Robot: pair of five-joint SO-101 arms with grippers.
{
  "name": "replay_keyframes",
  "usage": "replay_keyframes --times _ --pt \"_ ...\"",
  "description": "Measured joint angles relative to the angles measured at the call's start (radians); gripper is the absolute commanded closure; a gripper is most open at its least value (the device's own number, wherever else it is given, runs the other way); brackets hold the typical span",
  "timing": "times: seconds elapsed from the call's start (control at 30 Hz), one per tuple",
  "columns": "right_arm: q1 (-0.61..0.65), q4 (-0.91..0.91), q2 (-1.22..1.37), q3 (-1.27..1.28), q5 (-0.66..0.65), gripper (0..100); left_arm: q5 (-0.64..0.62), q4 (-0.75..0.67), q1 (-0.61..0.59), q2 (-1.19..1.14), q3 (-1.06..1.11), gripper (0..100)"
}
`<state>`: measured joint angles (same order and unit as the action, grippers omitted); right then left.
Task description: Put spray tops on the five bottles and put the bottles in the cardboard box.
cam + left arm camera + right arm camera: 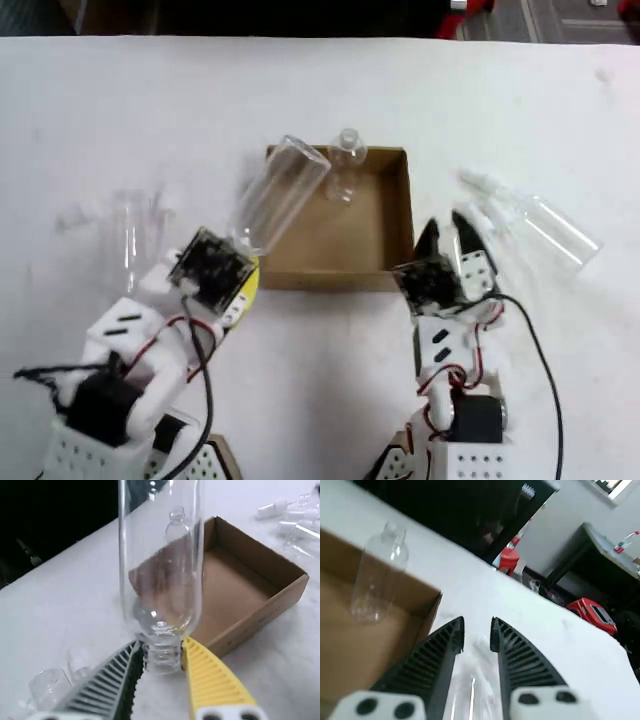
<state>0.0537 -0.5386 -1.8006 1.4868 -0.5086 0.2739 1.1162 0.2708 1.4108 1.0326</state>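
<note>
- Clear plastic bottle [280,195], smooth and topless, tilts over the brown cardboard box's [340,277] left edge, its threaded neck pinched between the left gripper's [162,665] ridged jaws.
- One bare-necked bottle [345,165] stands inside the box (apparently no tops fitted yet).
- Right gripper [445,222], beside the box's right wall, is slightly parted and empty.
- White spray tops [480,183] lie right of the box.

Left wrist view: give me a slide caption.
Left gripper clamps a clear bottle by its neck near the cardboard box.

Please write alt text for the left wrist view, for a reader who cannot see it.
The left gripper, one finger grey and one yellow, clamps the threaded neck of a clear plastic bottle. Beyond it, an open brown cardboard box sits on the white table.
</note>
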Motion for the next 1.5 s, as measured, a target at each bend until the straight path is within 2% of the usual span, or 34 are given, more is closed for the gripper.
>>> replay_keyframes --times 0.13,0.23,0.33,0.5,0.6,0.83,1.1,1.33,1.5 --pt "0.0 0.005 -0.003 -0.147 0.25 98.9 0.0 -0.092 0.0 -0.044 0.075 90" --pt "0.003 0.005 -0.009 -0.222 0.439 98.2 0.0 -0.133 -0.002 -0.051 0.103 90" --pt "0.094 -0.026 -0.015 -0.269 0.5 98.3 0.0 -0.143 0.006 -0.049 0.109 90" --pt "0.359 -0.078 -0.015 -0.288 0.466 98.2 0.0 -0.144 0.094 -0.049 0.13 90" --pt "0.442 -0.078 -0.015 -0.284 0.417 98.2 0.015 -0.144 0.112 -0.051 0.146 90" --pt "0.456 -0.078 -0.015 -0.236 0.384 98.2 0.048 -0.144 0.126 -0.051 0.146 90" --pt "0.451 0.025 -0.005 -0.071 0.261 98.2 0.092 -0.144 0.203 -0.049 0.164 90" --pt "0.385 0.037 -0.014 -0.051 0.256 98.2 0.092 -0.144 0.204 -0.043 0.164 90" --pt "0.379 0.044 -0.011 0.006 0.253 98.2 0.092 -0.104 0.204 0.061 0.164 90"
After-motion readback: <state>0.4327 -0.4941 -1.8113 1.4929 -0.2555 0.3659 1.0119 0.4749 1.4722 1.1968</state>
